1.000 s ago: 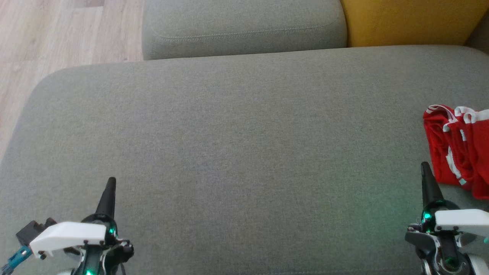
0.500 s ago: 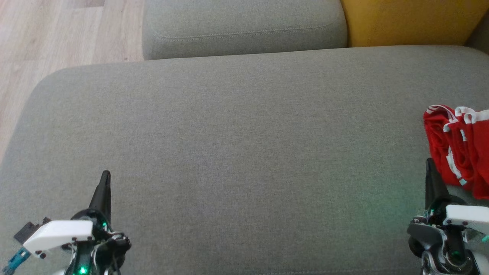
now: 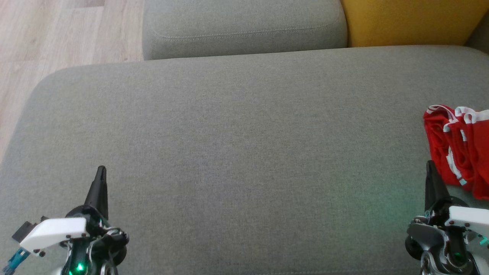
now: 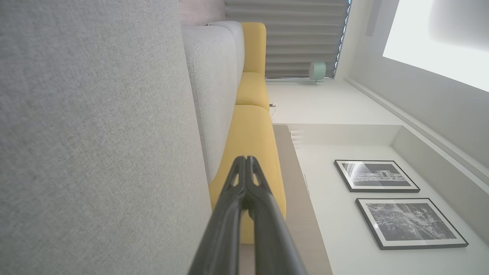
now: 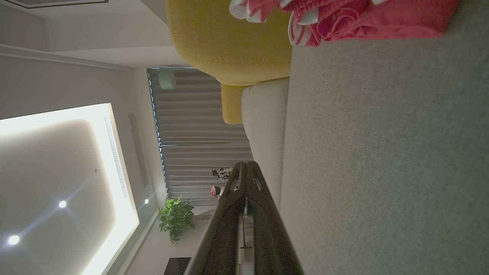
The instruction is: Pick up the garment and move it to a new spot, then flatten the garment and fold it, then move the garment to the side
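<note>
The left gripper (image 3: 101,170) is pointing its two dark fingers forward over the grey sofa seat cushion (image 3: 244,152). In the left wrist view its fingers (image 4: 238,179) are pressing together at the tips, clenched on nothing. The right gripper (image 3: 430,164) is likewise pointing forward over the same cushion. In the right wrist view its fingers (image 5: 237,183) are meeting at the tips and holding nothing.

The garment (image 3: 456,149), red shorts with white trim, is lying folded on the seat just ahead of the right fingertips and to their right side. In the right wrist view bare grey cushion is showing between those tips and the garment (image 5: 344,19). It is lying well apart from the left fingers.

Beyond both pairs of fingertips a grey back cushion (image 3: 244,26) is standing beside a yellow cushion (image 3: 408,21). Wooden floor (image 3: 57,34) is showing past the left fingers, off to their left.
</note>
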